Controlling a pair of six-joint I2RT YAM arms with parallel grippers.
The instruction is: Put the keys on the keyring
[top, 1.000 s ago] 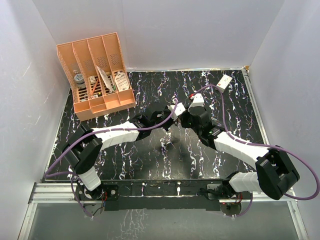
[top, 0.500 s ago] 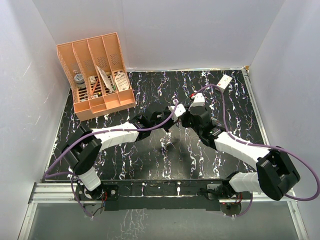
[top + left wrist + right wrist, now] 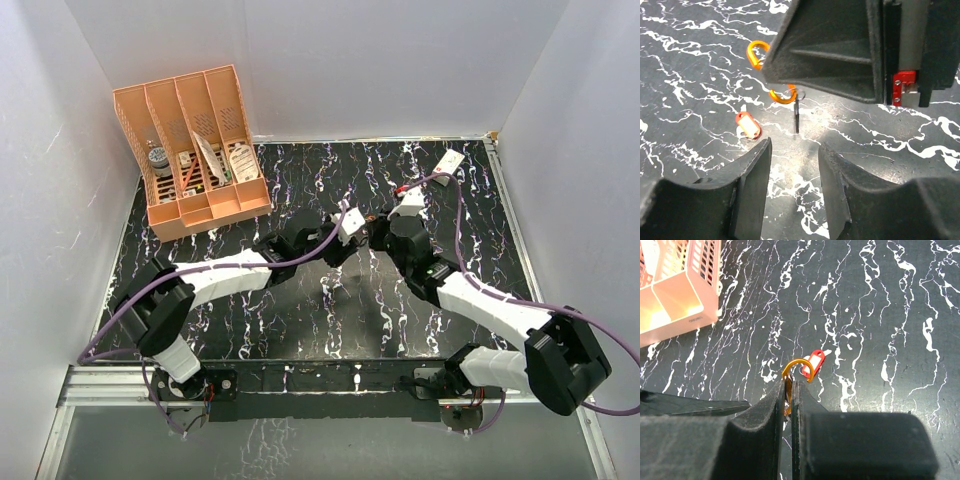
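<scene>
Where the two arms meet over the middle of the black, white-veined table [image 3: 250,330], the items stand as follows.

1. keyring [image 3: 782,99]: orange-gold wire bent into two open loops, giving a figure-eight outline. It is held off the table with its middle pinched in the right gripper [image 3: 791,388]. In the left wrist view one loop shows to the left of the dark fingers and the other at their lower edge.

2. small wire ring [image 3: 799,93]: silvery, threaded on the keyring's nearer loop.

3. thin flat piece [image 3: 796,117]: hangs straight down from that ring and is seen edge-on, so it looks dark. Whether it is the plain silvery key cannot be told, but its tip is clear of the table.

4. red-headed key [image 3: 748,125]: rounded oblong red head with a pale inset and a short pale blade at one end. It lies flat and loose on the table, just beside the keyring and not threaded on it.

5. right gripper: jaws almost together, clamped on the keyring wire.

6. left gripper [image 3: 794,150]: jaws parted to a moderate gap and holding nothing. It is well above the table, facing the hanging piece, near it but apart.

7. pink organiser [image 3: 190,150]: far left corner, four compartments, contents too small to tell.

8. white box [image 3: 449,162]: far right, well apart from the rest.
</scene>
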